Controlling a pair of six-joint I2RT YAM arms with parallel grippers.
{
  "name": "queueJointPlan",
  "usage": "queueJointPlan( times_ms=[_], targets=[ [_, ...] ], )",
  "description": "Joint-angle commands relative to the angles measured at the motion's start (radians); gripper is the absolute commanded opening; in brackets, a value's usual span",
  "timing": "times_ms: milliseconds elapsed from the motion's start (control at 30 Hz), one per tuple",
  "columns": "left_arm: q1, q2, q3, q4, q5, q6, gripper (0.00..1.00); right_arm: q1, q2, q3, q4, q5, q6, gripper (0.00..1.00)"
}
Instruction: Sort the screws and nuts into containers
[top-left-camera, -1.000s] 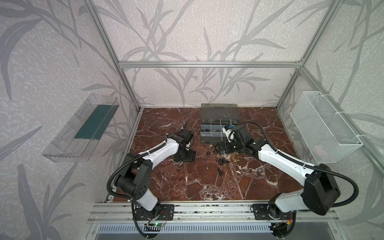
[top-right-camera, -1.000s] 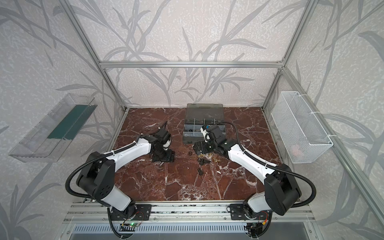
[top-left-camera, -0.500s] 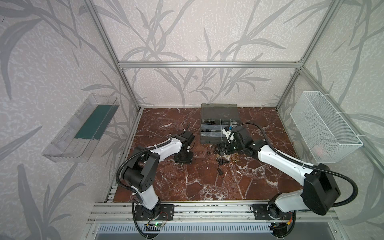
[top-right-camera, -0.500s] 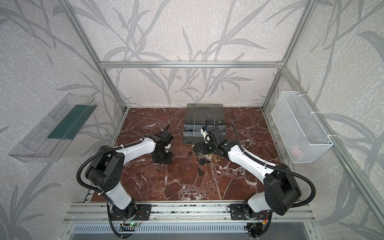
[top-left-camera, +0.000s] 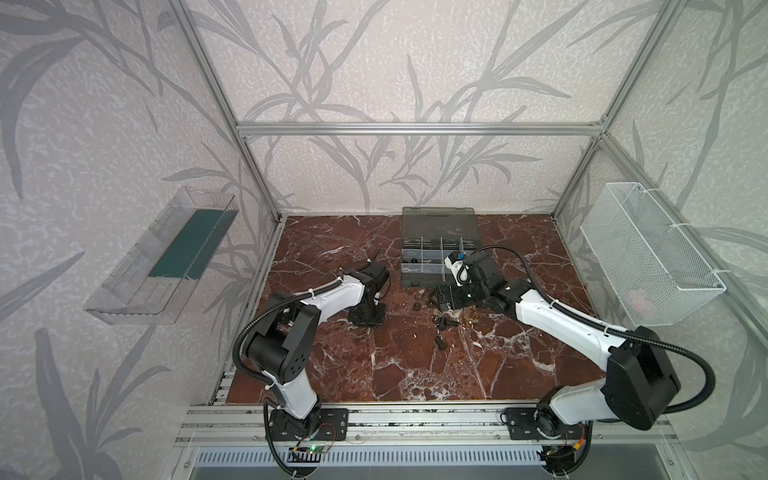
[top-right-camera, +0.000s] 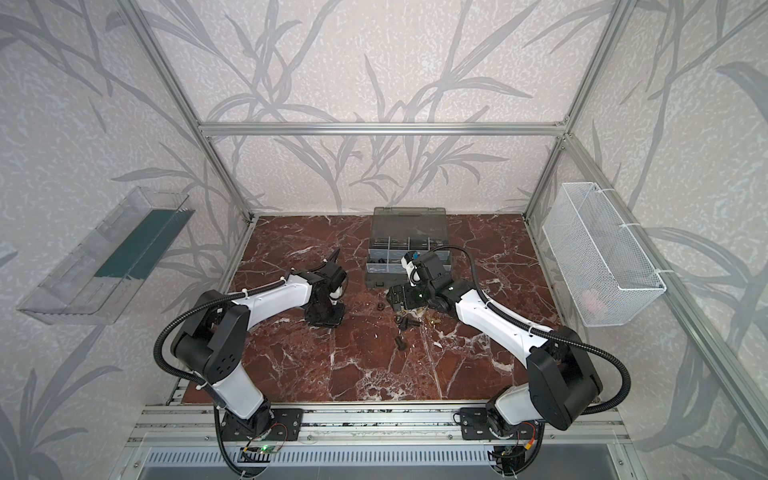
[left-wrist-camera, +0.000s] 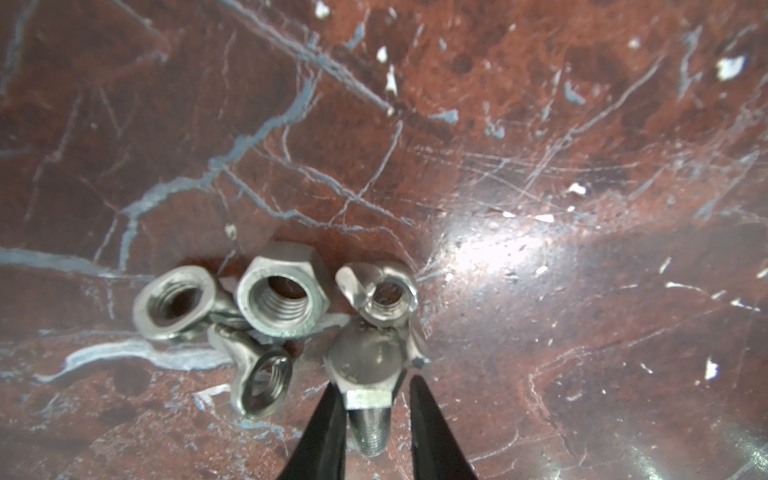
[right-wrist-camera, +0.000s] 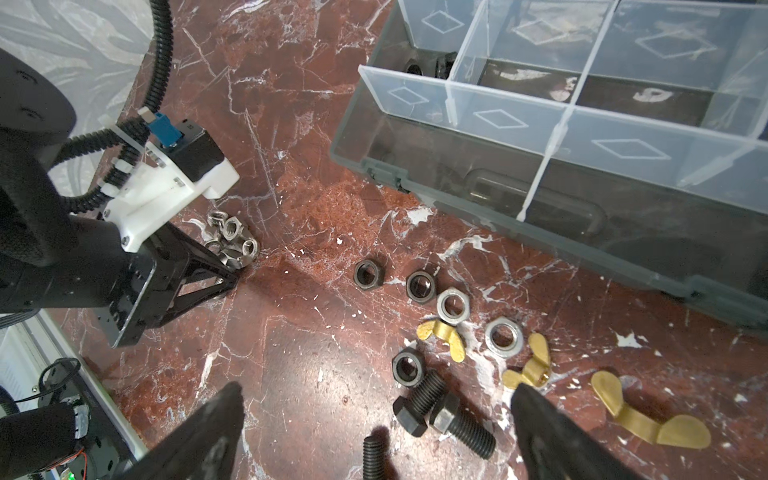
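Nearest the rail, a lone black screw (top-left-camera: 439, 341) lay on the marble table (top-left-camera: 340, 374). Beyond it the left gripper (left-wrist-camera: 374, 384) pointed down beside a heap of silver nuts (left-wrist-camera: 282, 297). Its jaws were narrowly apart around a silver screw (left-wrist-camera: 365, 419), one finger against the hex head and the other just clear. The right gripper (right-wrist-camera: 376, 388) hung wide open and empty over two crossed black screws (right-wrist-camera: 449, 415), with loose hex nuts (right-wrist-camera: 420, 286) and brass wing nuts (right-wrist-camera: 442, 334) just past them. Farthest back sat the organiser case (top-left-camera: 419, 280), lid open, with black pieces (right-wrist-camera: 440, 66) in one of its compartments (right-wrist-camera: 511, 116).
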Motion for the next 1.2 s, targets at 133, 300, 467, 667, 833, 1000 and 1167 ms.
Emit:
queueJointPlan(
  times_ms=[133,300,467,667,833,1000,1167],
  targets=[
    [-0.005,0.035,0.009,-0.021,-0.038,0.005,0.27,-0.019,-0.002,-0.010,0.015,-0.026,0.020,0.99],
    [-0.006,0.054,0.013,-0.023,-0.042,0.002,0.26,-0.024,-0.002,-0.016,0.018,-0.032,0.021,0.99],
    [-0.006,0.051,0.015,-0.020,-0.042,0.003,0.16,-0.034,-0.003,-0.022,0.024,-0.037,0.025,0.99],
    [-0.006,0.019,0.027,-0.018,-0.017,0.009,0.05,-0.069,-0.009,-0.020,0.029,-0.066,0.037,0.99],
    [-0.007,-0.021,0.059,-0.029,0.002,0.015,0.00,-0.101,-0.019,-0.017,0.030,-0.084,0.048,0.99],
    [-0.005,-0.033,0.102,-0.045,0.024,0.016,0.00,-0.127,-0.022,-0.017,0.032,-0.101,0.064,0.99],
    [-0.010,-0.057,0.147,-0.046,0.052,0.014,0.00,-0.143,-0.038,-0.022,0.030,-0.102,0.074,0.99]
  ],
)
